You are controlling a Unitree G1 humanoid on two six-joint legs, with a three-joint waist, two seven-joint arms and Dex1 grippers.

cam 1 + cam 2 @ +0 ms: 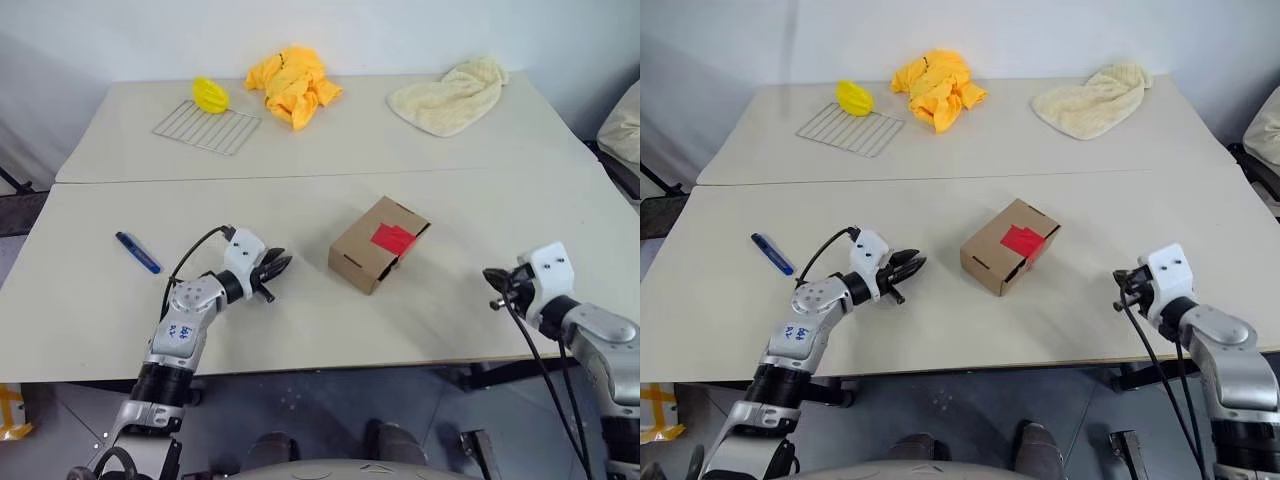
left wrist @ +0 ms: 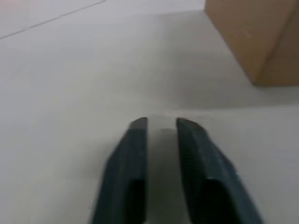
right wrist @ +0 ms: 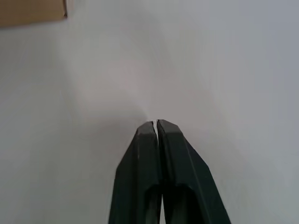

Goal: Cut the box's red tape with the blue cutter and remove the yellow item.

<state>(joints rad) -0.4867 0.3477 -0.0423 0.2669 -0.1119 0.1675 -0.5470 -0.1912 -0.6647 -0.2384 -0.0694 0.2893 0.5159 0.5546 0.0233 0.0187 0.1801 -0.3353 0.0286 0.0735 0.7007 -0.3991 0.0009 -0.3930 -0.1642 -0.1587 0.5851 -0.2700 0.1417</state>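
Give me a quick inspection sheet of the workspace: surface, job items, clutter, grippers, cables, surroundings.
Surface: two pale tables butted together along a seam.
Job's things: box near centre, red tape on top, uncut; blue cutter lying flat toward the left edge, untouched.
Clutter: wire rack with a yellow item at its far edge, orange-yellow cloth, cream towel, all on the far table.
Grippers: left gripper holding nothing, a narrow gap between its fingers, pointing toward the box; right gripper shut, holding nothing, right of the box.
Cables: black cable looped at the left wrist; another along the right arm.
Surroundings: grey floor, white wall behind.
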